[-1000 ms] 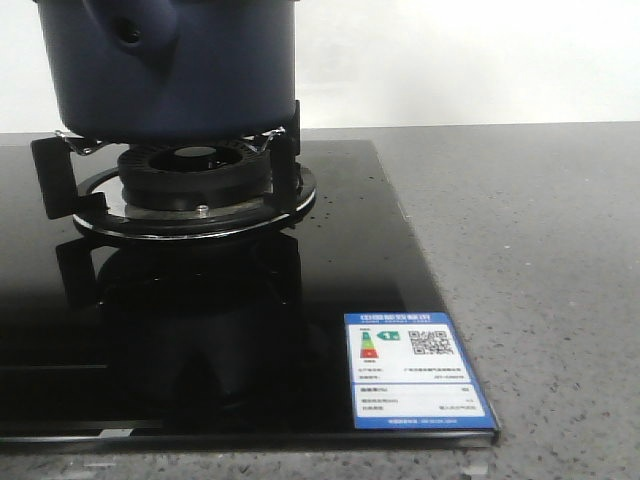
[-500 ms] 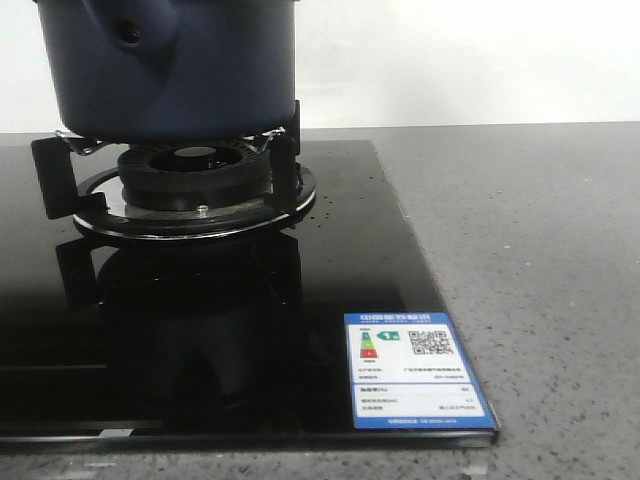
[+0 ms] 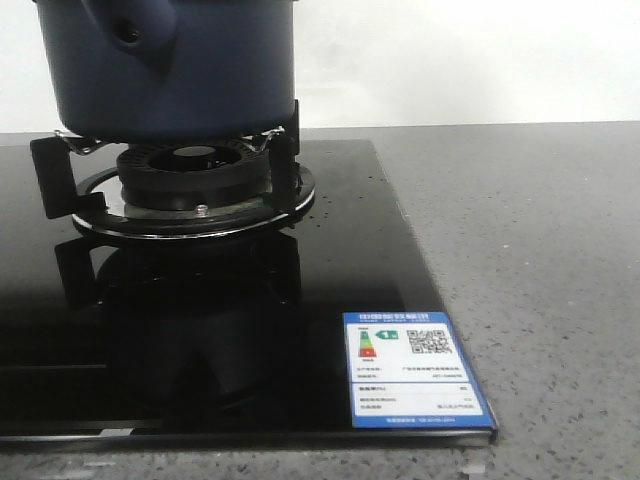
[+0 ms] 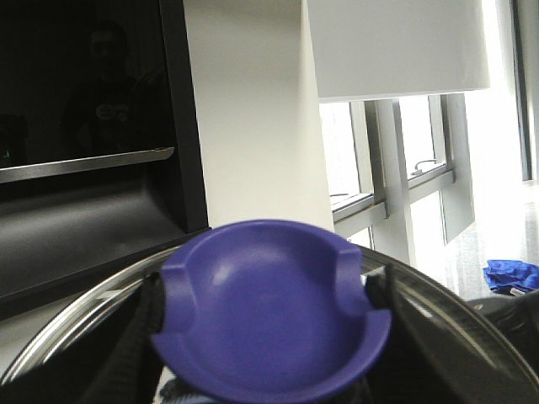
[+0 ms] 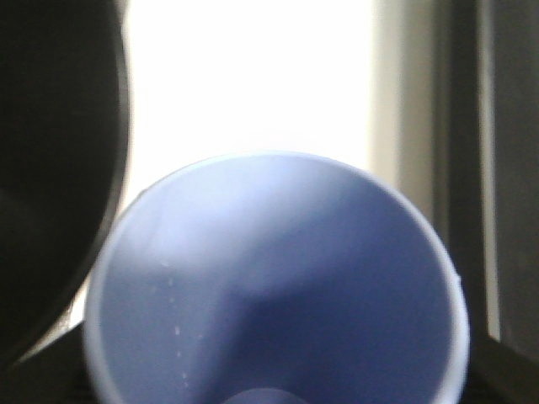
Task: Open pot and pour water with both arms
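The dark navy pot (image 3: pixel 170 70) stands on the gas burner (image 3: pixel 195 175) at the back left of the front view, its handle stub (image 3: pixel 130 20) facing me and its top cut off by the frame. Neither gripper shows there. In the left wrist view my left gripper (image 4: pixel 265 313) is shut on the purple-blue knob (image 4: pixel 269 295) of a glass lid (image 4: pixel 72 316), a black finger on each side, held up in the air. A light blue cup (image 5: pixel 278 286) fills the right wrist view, mouth toward the camera, and hides the right gripper's fingers that hold it.
The burner sits on a black glass cooktop (image 3: pixel 350 250) with an energy label sticker (image 3: pixel 415 370) at its front right corner. Grey speckled countertop (image 3: pixel 540 250) lies to the right. Black pot supports (image 3: pixel 50 175) stick out around the burner.
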Robot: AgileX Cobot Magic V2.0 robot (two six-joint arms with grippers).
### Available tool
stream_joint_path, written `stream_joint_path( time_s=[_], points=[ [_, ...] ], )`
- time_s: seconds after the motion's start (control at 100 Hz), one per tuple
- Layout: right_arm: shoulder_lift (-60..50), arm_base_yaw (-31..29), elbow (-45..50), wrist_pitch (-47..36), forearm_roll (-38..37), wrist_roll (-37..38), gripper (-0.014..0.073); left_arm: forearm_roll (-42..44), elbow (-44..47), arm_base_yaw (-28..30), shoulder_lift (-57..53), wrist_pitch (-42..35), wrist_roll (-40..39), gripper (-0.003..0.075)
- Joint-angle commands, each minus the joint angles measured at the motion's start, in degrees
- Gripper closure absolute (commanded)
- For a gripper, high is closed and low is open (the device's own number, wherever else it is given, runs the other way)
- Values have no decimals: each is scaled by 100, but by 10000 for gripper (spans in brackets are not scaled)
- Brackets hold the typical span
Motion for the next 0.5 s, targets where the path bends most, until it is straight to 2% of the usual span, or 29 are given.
stream_joint_path(
  time_s=[0.0, 0.14, 0.26, 0.49],
  points=[
    [-524, -9, -225, 438, 329, 448, 370, -457, -199, 10, -91, 35, -64, 470],
    [-794, -68, -225, 1334, 814, 1278, 369, -457, -199, 10, -91, 35, -64, 470],
    [-1100, -281, -200, 1690, 1194, 2198, 369, -457, -199, 10, -91, 35, -64, 470],
    [-1938, -1018, 588, 1494, 1345, 3936, 369, -443, -199, 10, -69, 35, -64, 470]
  ],
)
